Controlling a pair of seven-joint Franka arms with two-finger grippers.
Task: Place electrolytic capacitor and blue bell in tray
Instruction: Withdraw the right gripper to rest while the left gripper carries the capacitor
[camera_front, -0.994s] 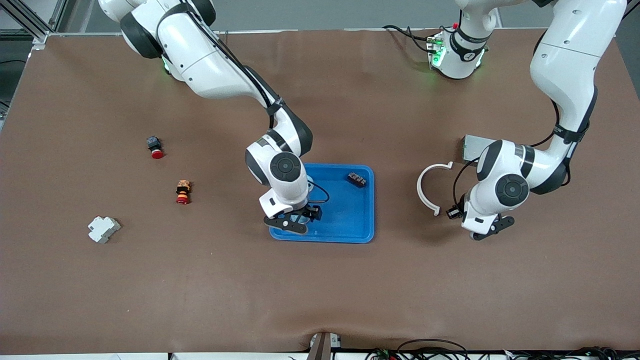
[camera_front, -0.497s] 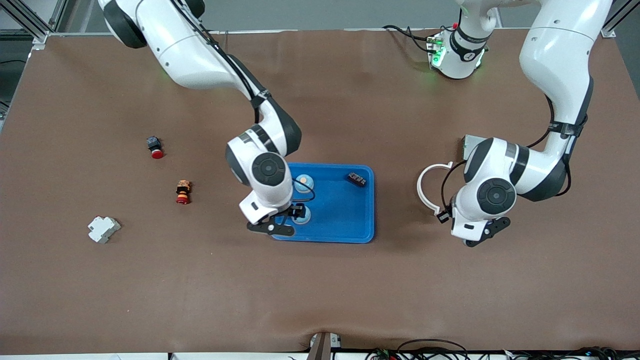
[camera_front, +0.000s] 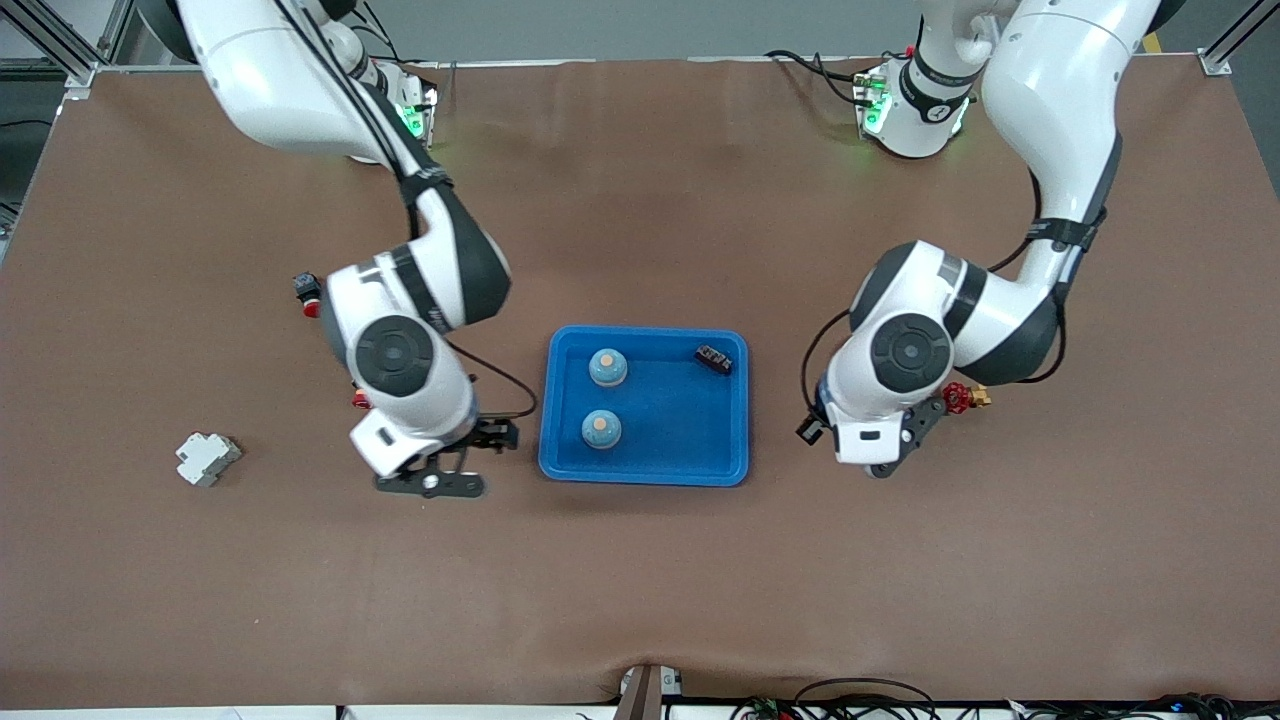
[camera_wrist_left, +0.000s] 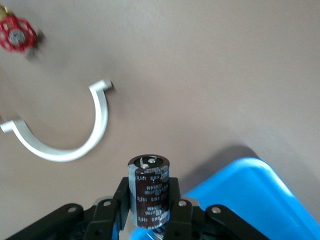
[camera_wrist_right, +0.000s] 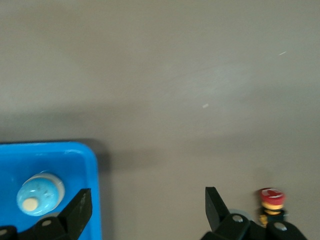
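Observation:
The blue tray (camera_front: 728, 440) lies mid-table with two blue bells (camera_front: 607, 367) (camera_front: 601, 429) standing in it. My left gripper (camera_front: 893, 455) hangs over the bare table beside the tray's rim toward the left arm's end. It is shut on the electrolytic capacitor (camera_wrist_left: 148, 175), a dark brown cylinder upright between the fingers (camera_wrist_left: 172, 202). A corner of the tray (camera_wrist_left: 250, 192) shows close by. My right gripper (camera_front: 432, 484) is open and empty over the table at the tray's end toward the right arm. Its wrist view shows the tray's corner (camera_wrist_right: 75, 155) and one bell (camera_wrist_right: 40, 194).
A small dark part (camera_front: 713, 358) lies in the tray's corner. A red valve wheel (camera_front: 958, 397) and a white C-shaped clip (camera_wrist_left: 65, 137) lie toward the left arm's end. Toward the right arm's end are a white breaker block (camera_front: 207, 458) and a red push-button (camera_wrist_right: 271, 199).
My right gripper has drawn away from over the tray toward the right arm's end, uncovering both bells. My left gripper has carried the capacitor closer to the tray.

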